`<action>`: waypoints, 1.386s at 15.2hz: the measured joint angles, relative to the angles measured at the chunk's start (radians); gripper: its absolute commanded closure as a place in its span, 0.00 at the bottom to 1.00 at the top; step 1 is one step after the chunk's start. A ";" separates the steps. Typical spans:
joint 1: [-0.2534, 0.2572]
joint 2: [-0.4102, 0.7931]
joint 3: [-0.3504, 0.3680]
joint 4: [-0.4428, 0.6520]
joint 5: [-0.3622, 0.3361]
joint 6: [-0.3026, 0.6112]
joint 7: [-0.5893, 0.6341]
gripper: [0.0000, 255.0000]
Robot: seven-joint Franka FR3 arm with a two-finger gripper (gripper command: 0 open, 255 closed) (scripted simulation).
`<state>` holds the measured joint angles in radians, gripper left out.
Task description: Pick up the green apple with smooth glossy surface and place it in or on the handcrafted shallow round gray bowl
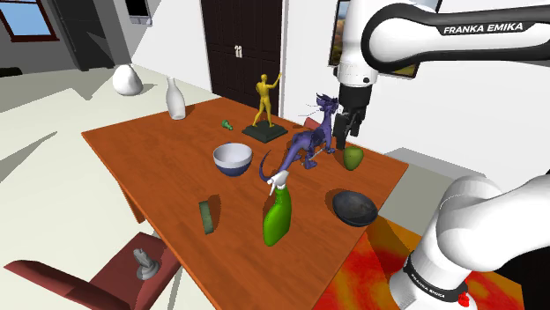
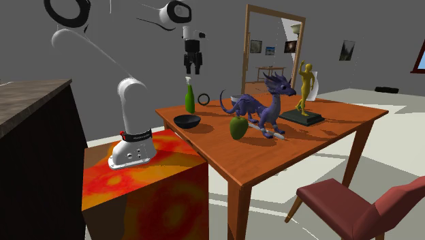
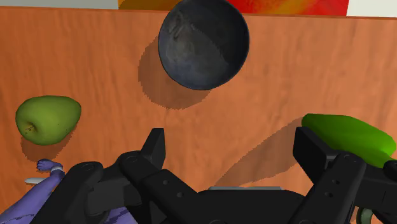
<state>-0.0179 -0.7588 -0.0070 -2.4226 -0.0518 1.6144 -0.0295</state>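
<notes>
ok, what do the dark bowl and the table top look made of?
The dark bowl looks like ceramic or stone: mottled dark grey, faint sheen; can't tell which. The table top looks like wood: reddish-brown, visible grain streaks, matte.

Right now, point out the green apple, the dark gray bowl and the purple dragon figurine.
green apple [image 3: 48, 118], wrist view, middle of its skin.
dark gray bowl [image 3: 203, 44], wrist view, its inner wall.
purple dragon figurine [image 2: 248, 106], second exterior view, its body.
</notes>
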 measured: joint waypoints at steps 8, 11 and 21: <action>-0.038 0.045 -0.149 -0.048 -0.087 0.080 -0.191 0.00; -0.055 0.095 -0.224 -0.046 -0.125 0.123 -0.286 0.00; -0.072 0.373 -0.465 0.047 -0.176 0.289 -0.610 0.00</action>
<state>-0.0899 -0.3857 -0.4719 -2.3751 -0.2275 1.9034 -0.6397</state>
